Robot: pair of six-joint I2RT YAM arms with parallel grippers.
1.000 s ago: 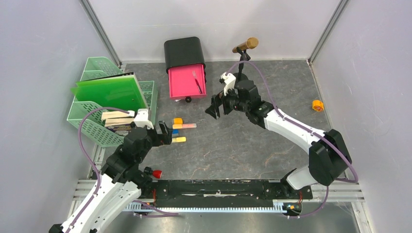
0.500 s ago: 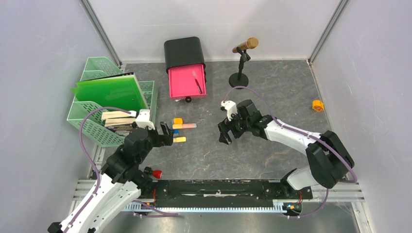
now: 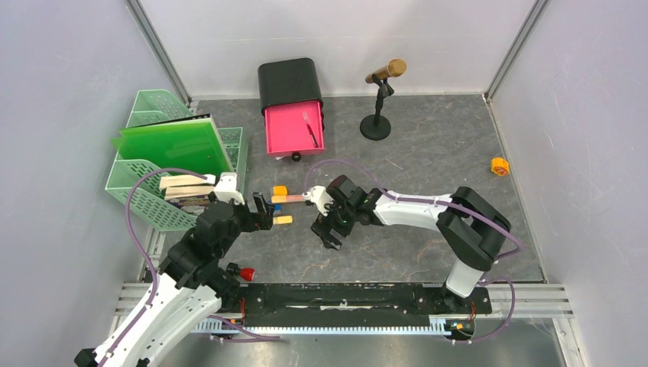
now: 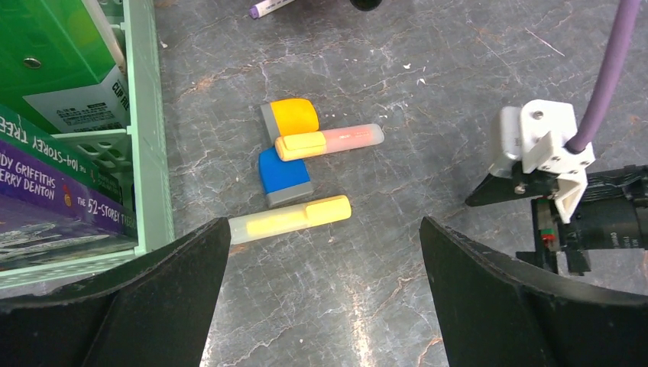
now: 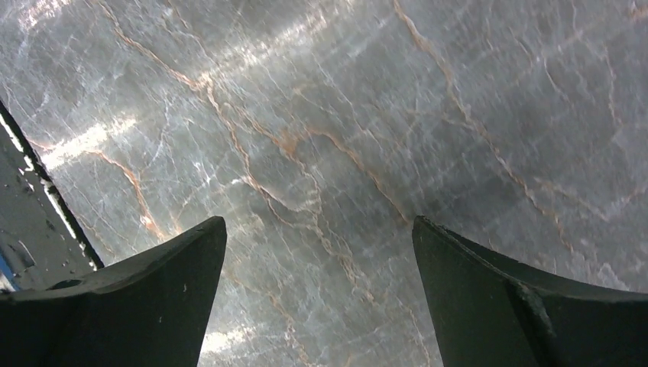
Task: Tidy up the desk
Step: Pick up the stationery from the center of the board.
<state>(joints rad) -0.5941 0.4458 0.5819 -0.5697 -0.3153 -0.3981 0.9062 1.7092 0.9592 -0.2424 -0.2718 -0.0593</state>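
Swung in from the drawer box (image 3: 290,84), the right arm (image 3: 413,202) stretches low across the marbled table (image 3: 458,153), right fingers (image 5: 115,306) wide and empty; left fingers (image 4: 504,306), equally wide, hover above the highlighters (image 4: 290,218).

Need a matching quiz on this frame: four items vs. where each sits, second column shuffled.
Items:
1 microphone stand
2 orange roll
3 yellow highlighter
4 green board

Places:
A in the mint tray
B alone at the desk's right edge
C beside the blue block
D back of the desk, right of the black drawer box

Pairs: 1-D, 2-B, 3-C, 4-A
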